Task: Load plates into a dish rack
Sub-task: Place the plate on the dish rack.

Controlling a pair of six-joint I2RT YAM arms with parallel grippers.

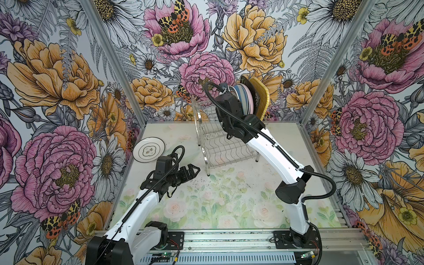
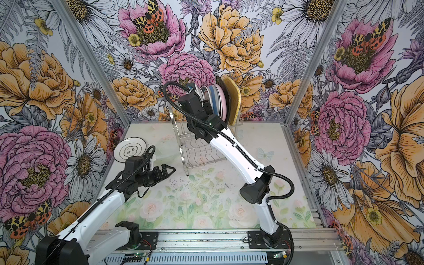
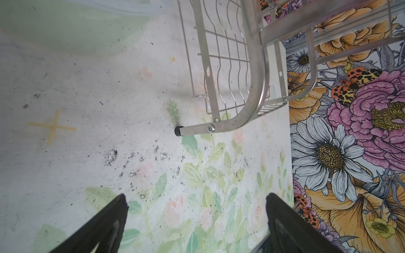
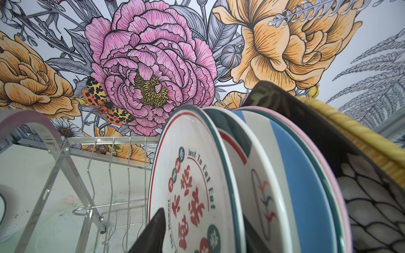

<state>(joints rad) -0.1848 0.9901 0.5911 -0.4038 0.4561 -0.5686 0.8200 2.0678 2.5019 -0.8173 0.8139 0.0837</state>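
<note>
The chrome dish rack (image 1: 220, 146) (image 2: 199, 149) (image 3: 230, 65) (image 4: 109, 175) stands at the back of the table. Several plates stand on edge in its upper tier: a teal-rimmed one with red characters (image 4: 192, 175), a blue-striped one (image 4: 295, 175), pink (image 1: 249, 101), black (image 4: 328, 142) and yellow woven (image 1: 261, 101) (image 2: 234, 101). My right gripper (image 4: 203, 213) is open and straddles the rim of the red-character plate, one finger on each side. A white plate with black marks (image 1: 148, 149) (image 2: 130, 149) lies flat at the table's left. Right of it my left gripper (image 1: 195, 171) (image 2: 172, 171) (image 3: 196, 197) hovers open and holds nothing.
The rack's lower shelf (image 1: 227, 149) holds nothing. A faint translucent round shape (image 1: 181, 151) lies between the white plate and the rack. Flowered walls close in the left, back and right sides. The arms' base rail (image 1: 229, 241) runs along the front edge.
</note>
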